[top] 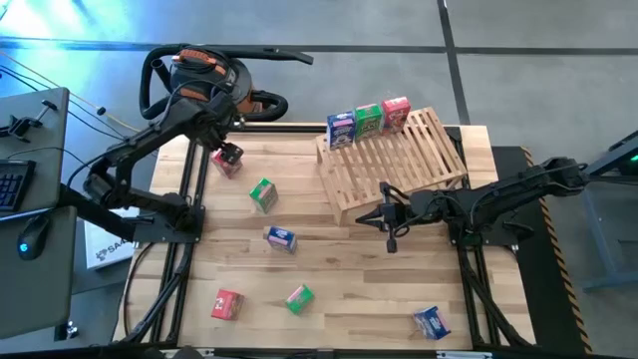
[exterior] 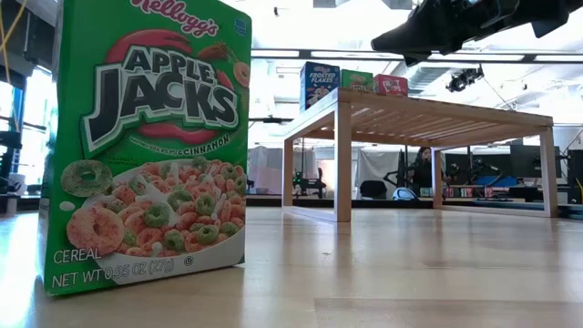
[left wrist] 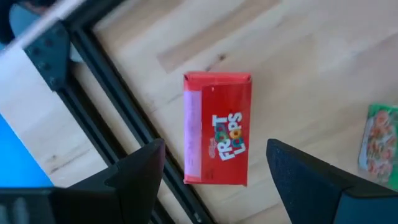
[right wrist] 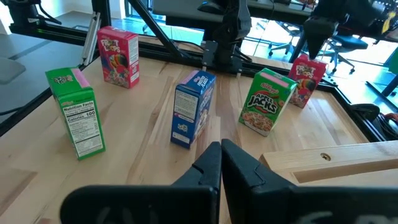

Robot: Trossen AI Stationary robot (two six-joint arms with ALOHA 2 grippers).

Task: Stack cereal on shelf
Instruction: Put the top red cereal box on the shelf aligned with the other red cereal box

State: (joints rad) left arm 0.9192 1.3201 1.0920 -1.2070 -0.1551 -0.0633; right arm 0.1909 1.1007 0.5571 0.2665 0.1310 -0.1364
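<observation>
Between the widely open jaws of the left gripper (left wrist: pixel 211 180) stood a red cereal box (left wrist: pixel 217 128), not held, on the desk (top: pixel 339 279) near its far left corner. To do this step well, I judge the jaws should descend straight, centred over the box, and close on its two long sides. Its long axis ran along the gap between the jaws. Farther away, the right gripper (top: pixel 391 221) waited shut beside the shelf (top: pixel 399 160), holding nothing.
</observation>
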